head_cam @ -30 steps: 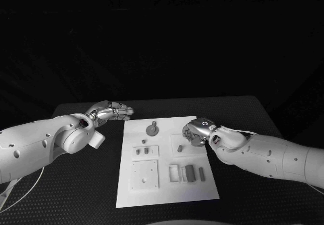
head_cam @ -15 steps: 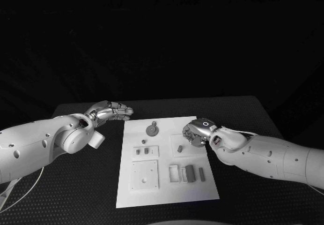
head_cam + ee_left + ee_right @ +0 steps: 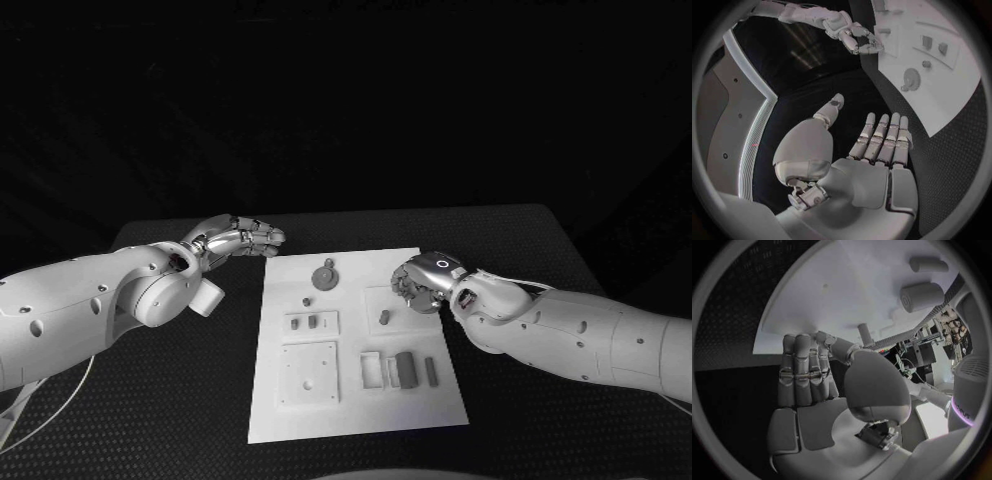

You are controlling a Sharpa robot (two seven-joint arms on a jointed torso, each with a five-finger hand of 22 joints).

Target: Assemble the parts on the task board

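Note:
The white task board (image 3: 353,405) lies in the middle of the table, also seen as the board (image 3: 954,95) and the board (image 3: 848,285). Grey parts rest on it: a round gear-like piece (image 3: 327,277), a short peg (image 3: 385,317) in a square recess, and dark blocks (image 3: 405,368) near the front. My right hand (image 3: 423,280) hovers over the board's right side above that recess, holding nothing. Its fingers (image 3: 807,365) lie side by side, and the peg (image 3: 865,333) stands just past the thumb. My left hand (image 3: 238,237) hangs off the board's far left corner, palm (image 3: 873,150) flat and empty.
Two small pieces (image 3: 304,323) sit in a plate on the board's left side, with a drilled plate (image 3: 309,372) below them. Two cylinders (image 3: 921,296) lie on the board nearer to me than my right hand. Black table (image 3: 173,400) surrounds the board on all sides.
The right hand has edged very slightly to the right. The left hand and the parts have not moved.

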